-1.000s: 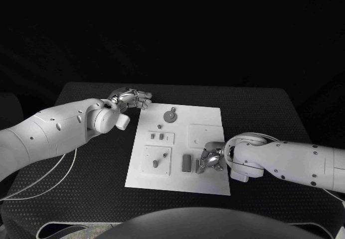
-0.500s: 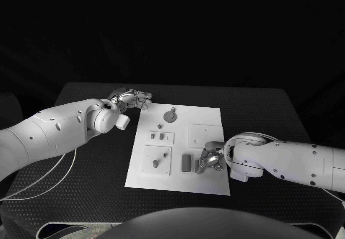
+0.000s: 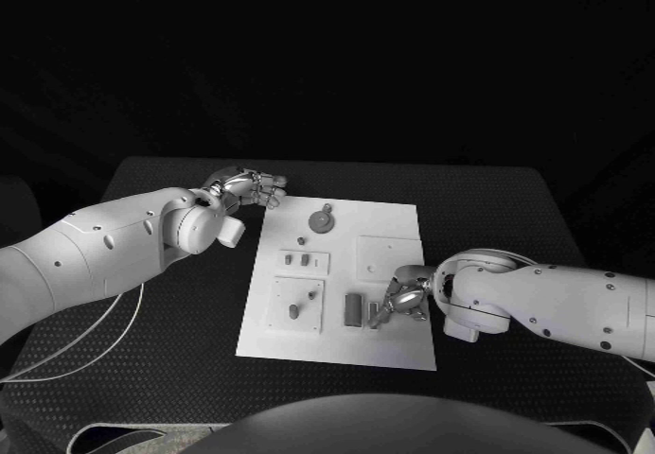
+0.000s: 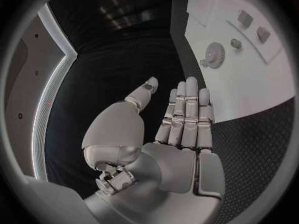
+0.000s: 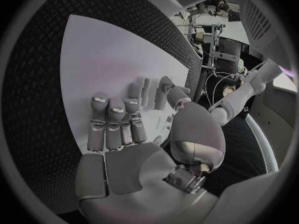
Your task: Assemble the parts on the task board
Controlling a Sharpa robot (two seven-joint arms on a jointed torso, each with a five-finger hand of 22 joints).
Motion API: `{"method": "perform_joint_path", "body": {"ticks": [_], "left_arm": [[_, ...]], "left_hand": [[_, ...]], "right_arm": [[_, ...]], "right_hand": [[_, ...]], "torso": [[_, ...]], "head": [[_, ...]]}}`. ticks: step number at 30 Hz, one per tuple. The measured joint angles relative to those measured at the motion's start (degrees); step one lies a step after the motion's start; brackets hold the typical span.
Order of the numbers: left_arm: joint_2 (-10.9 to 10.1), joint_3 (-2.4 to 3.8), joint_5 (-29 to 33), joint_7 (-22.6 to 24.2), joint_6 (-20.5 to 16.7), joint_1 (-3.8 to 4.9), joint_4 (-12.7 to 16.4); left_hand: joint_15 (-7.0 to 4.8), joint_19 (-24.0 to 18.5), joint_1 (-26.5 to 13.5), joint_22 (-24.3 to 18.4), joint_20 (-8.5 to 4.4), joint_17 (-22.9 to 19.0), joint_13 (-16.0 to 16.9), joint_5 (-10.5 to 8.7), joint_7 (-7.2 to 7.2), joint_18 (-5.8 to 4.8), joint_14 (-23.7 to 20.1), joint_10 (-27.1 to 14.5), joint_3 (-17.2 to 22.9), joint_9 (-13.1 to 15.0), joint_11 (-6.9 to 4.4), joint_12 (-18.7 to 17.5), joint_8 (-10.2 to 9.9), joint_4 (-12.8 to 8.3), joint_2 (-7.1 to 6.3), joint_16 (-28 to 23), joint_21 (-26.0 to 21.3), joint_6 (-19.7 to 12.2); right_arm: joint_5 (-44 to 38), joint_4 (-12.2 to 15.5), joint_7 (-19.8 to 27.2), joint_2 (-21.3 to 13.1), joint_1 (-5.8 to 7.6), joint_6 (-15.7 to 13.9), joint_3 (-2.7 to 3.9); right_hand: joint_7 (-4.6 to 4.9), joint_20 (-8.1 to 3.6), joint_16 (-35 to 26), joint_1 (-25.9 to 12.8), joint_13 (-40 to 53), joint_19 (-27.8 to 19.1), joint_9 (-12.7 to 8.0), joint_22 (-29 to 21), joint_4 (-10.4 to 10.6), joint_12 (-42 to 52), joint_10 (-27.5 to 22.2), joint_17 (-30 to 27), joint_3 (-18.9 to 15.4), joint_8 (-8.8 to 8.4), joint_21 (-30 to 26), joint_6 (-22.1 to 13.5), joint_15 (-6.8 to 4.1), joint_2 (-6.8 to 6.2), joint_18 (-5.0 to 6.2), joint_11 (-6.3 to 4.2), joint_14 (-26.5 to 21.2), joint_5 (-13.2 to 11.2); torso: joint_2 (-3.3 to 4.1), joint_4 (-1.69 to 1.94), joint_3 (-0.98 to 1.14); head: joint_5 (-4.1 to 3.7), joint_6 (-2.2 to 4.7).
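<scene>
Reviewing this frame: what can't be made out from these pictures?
- Head view: whether the right hand touches the grey parts beside it; its fingers cover the spot.
- Right wrist view: the thumb hides the parts near the fingertips.
- Head view: details of the parts on the task board are too small.

The right hand (image 3: 405,301) hides whatever part lies beneath its fingers (image 3: 389,312).

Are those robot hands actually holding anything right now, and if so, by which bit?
Nothing is held. The left robot hand is flat and empty beside the task board; the right robot hand hovers open over grey parts.
</scene>
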Motion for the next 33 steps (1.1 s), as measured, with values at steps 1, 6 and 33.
{"method": "perform_joint_path", "body": {"ticks": [1, 6, 33], "left_arm": [[0.0, 0.00, 0.0, 0.0, 0.0, 0.00, -0.1], [0.4, 0.00, 0.0, 0.0, 0.0, 0.00, -0.7], [3.0, 0.00, 3.3, 0.2, 0.0, 1.49, -9.2]], "left_hand": [[0.00, 0.0, 0.0, 0.0, 0.00, 0.0, 0.0, 0.00, 0.00, 0.00, 0.0, 0.0, 0.0, 0.0, 0.00, 0.0, 0.0, 0.0, 0.00, 0.0, 0.0, 0.0], [0.00, 0.0, 0.0, 0.1, 0.00, 0.0, 0.0, 0.00, 0.00, 0.00, 0.0, 0.0, 0.0, 0.0, 0.00, 0.0, 0.0, 0.0, 0.00, 0.0, 0.0, 0.0], [3.13, -4.0, 0.3, -0.3, 3.10, -1.6, -1.0, 0.00, -0.86, 0.02, -6.3, -2.1, 0.4, -0.6, -0.42, -1.5, 0.2, -0.4, 0.31, -8.5, -4.4, -1.5]], "right_arm": [[0.2, 0.0, 0.1, -0.3, 0.39, 0.0, -0.02], [0.7, 0.4, 1.2, -3.1, 1.23, 0.7, 0.02], [25.8, -37.9, 32.9, 10.8, 4.91, -3.7, 8.07]], "right_hand": [[0.43, -0.01, 0.0, -0.9, 0.0, -0.2, -0.5, 0.0, 0.1, 0.0, 0.0, 0.0, -0.7, -0.03, -0.1, -0.6, 0.00, 0.01, 0.00, -0.01, 0.0, 0.0], [1.50, -0.10, 0.0, -2.1, 0.0, -0.5, -0.5, -0.2, 0.3, 0.0, -0.3, 0.0, -1.5, 0.21, -0.4, -2.1, -0.08, 0.22, -0.01, 0.08, -0.3, 0.0], [5.80, 7.43, -23.7, 4.4, -18.8, -13.5, -0.9, -11.2, -2.8, -21.0, -8.9, -15.2, 0.2, 0.19, -21.3, -5.7, 6.10, 9.93, 0.09, 3.15, -10.7, 4.5]], "torso": [[-0.01, -0.01, 0.03], [-0.07, -0.04, 0.04], [-5.49, -1.10, -0.13]], "head": [[-0.05, 0.00], [-0.26, 0.10], [-1.83, 11.65]]}}
